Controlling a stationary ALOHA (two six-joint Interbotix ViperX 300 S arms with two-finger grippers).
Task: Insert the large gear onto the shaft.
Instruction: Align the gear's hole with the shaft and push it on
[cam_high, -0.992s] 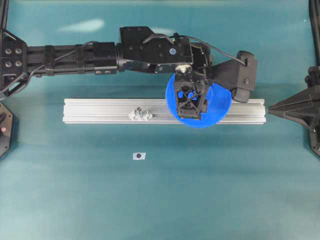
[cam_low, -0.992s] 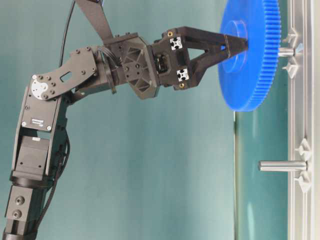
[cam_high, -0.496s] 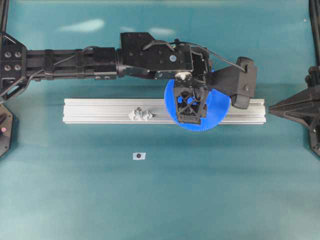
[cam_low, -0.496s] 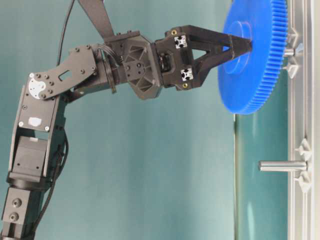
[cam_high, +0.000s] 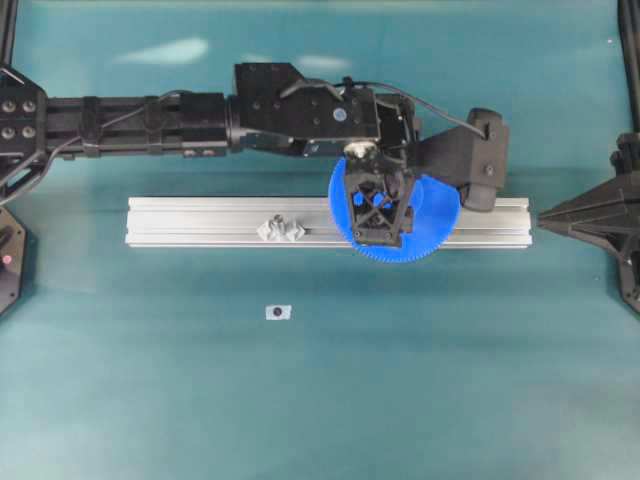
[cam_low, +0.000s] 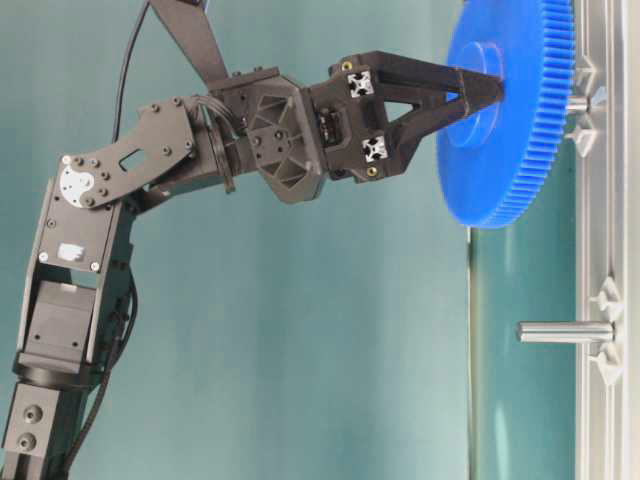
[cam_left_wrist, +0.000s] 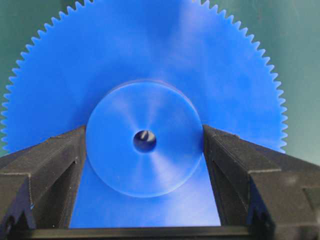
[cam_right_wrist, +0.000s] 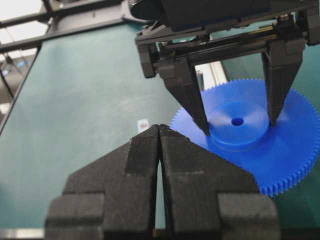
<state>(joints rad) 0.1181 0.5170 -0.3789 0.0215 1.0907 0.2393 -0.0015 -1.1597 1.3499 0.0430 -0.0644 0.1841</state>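
Large gear (cam_high: 432, 215) is held by the left gripper (cam_high: 378, 212), w/ the two fingers (cam_left_wrist: 55, 170) clamped on opposite sides of the raised hub, at roughly 9 and 3 o'clock of the hub in the left wrist view. In that view the centre hole is seen dead centre btwn the fingers, and a small silvery tip is glimpsed inside it. From overhead the gear is seen over the aluminium rail (cam_high: 200, 222), toward the rail's right end, at approx 3 o'clock from the spare pin w/ its translucent mounts (cam_high: 281, 229). In the table-level view the gear (cam_low: 510, 110) is shown edge-on, its flat face tilted relative to the rail (cam_low: 605, 240), and the shaft (cam_low: 577, 102) is seen poking out btwn gear and rail, flanked by its diamond mounts; the gear sits just off the rail, not flush against it. How far the shaft runs into the hole can't be told. The second pin (cam_low: 565, 332) is seen bare, at 6 o'clock from the gear in that view. A small white tag w/ a dark dot (cam_high: 278, 312) is left lying on the teal mat, at abt 6 o'clock from the spare pin. Right gripper (cam_right_wrist: 159, 131) is kept well apart at the right edge, fingers pressed together w/ nothing btwn them, gear (cam_right_wrist: 280, 165) visible beyond at its 2 o'clock.
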